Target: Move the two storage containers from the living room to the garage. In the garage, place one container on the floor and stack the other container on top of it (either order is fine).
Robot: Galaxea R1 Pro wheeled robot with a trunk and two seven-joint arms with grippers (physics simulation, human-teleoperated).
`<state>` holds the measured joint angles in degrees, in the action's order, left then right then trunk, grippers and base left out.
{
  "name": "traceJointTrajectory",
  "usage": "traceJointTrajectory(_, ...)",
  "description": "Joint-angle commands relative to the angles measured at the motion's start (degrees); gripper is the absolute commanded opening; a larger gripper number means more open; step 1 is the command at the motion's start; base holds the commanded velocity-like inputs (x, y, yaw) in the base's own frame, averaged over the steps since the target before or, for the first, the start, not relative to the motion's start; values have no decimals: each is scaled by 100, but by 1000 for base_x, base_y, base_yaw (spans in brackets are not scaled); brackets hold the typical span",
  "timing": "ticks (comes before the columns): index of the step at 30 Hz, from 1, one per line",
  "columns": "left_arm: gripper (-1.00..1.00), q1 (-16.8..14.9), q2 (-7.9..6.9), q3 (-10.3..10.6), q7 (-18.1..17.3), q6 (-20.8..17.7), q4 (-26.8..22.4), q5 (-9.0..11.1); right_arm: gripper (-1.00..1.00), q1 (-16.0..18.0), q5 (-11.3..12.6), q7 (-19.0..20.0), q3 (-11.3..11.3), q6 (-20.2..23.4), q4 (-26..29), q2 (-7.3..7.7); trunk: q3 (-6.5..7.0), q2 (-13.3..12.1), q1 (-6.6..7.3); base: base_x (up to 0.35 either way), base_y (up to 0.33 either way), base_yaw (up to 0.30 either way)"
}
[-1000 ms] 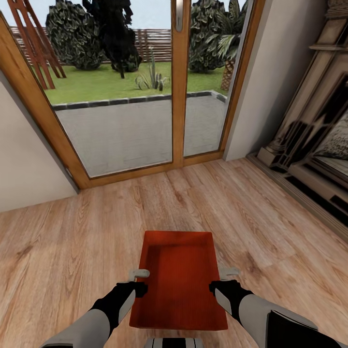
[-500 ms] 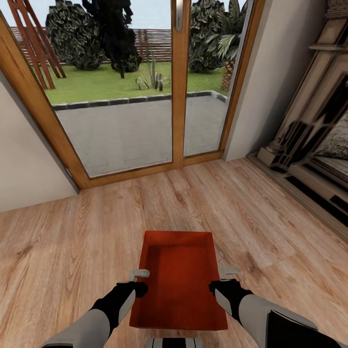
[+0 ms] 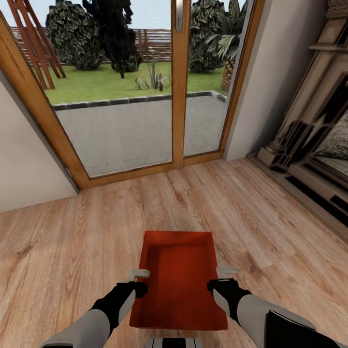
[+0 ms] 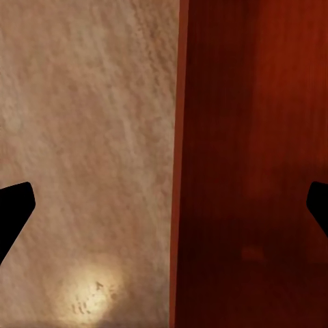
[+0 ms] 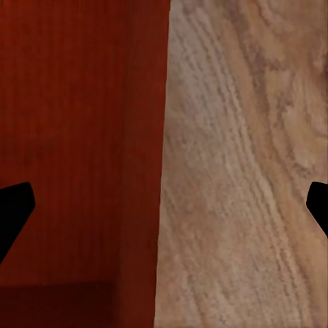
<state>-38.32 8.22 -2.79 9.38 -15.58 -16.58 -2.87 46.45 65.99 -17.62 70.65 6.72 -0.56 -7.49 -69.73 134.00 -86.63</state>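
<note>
My left tool (image 3: 140, 274) and right tool (image 3: 226, 272) flank 1 orange-red storage container (image 3: 180, 282), a rectangular open-topped bin with sloped, finely ribbed walls, at 6 o'clock low in the head view. Both tools gape wide, each straddling a long rim (image 4: 179, 171). Beneath lies the light wood plank floor (image 3: 72, 251), grainy and pale. Timber-framed glass doors (image 3: 145, 87) stand at 12 o'clock, a carved fireplace surround (image 3: 309, 135) at 3 o'clock.
</note>
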Motion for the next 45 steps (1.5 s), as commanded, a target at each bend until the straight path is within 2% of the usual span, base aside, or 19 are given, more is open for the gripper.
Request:
traceJointTrajectory(1, 100, 0, 4, -29, 7, -33, -11, -29, 100, 4, 25, -13, 47, 25, -6, -11, -4, 2, 1, 0, 0, 0)
traceJointTrajectory(24, 100, 0, 8, -29, 11, -21, -11, -29, 100, 4, 36, -13, 38, 16, -6, -77, -4, 2, 1, 0, 0, 0)
traceJointTrajectory(45, 100, 0, 7, -29, 11, -24, -11, -29, 100, 4, 36, -13, 37, 14, -6, -78, -381, 844, -460, 0, 0, 0)
